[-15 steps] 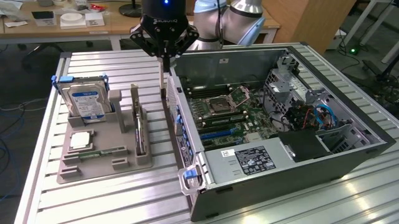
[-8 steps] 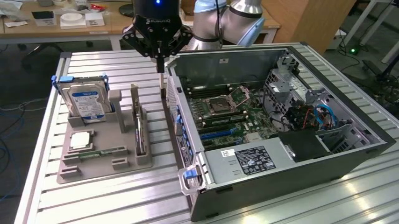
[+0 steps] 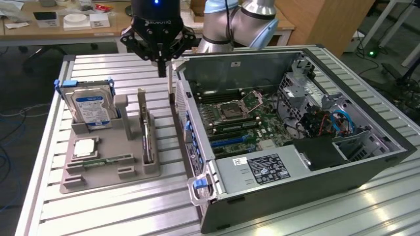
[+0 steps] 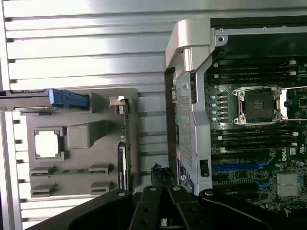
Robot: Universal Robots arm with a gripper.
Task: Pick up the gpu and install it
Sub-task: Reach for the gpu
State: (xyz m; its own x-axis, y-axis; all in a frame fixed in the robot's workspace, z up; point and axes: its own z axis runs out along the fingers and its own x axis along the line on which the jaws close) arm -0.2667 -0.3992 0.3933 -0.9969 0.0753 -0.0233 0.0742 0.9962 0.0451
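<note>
The gpu (image 3: 145, 130) stands edge-on as a thin green blade in a slot of the grey tray (image 3: 108, 172). In the wrist view the gpu (image 4: 122, 155) runs along the tray's (image 4: 84, 136) edge nearest the computer case. My gripper (image 3: 161, 73) hangs above the table's far end, over the gap between the tray and the open case (image 3: 308, 162). It is higher than the gpu and behind its far end. Its black fingers are shut together with nothing between them. In the wrist view the gripper (image 4: 161, 188) also looks closed and empty.
A silver hard drive (image 3: 92, 108) with a blue-white label stands at the tray's far end. A processor chip (image 3: 85, 147) and a short memory stick (image 3: 105, 161) lie in the tray. The case's motherboard (image 3: 239, 118) lies exposed, with the empty processor socket (image 4: 259, 105) and blue slots (image 4: 235, 167).
</note>
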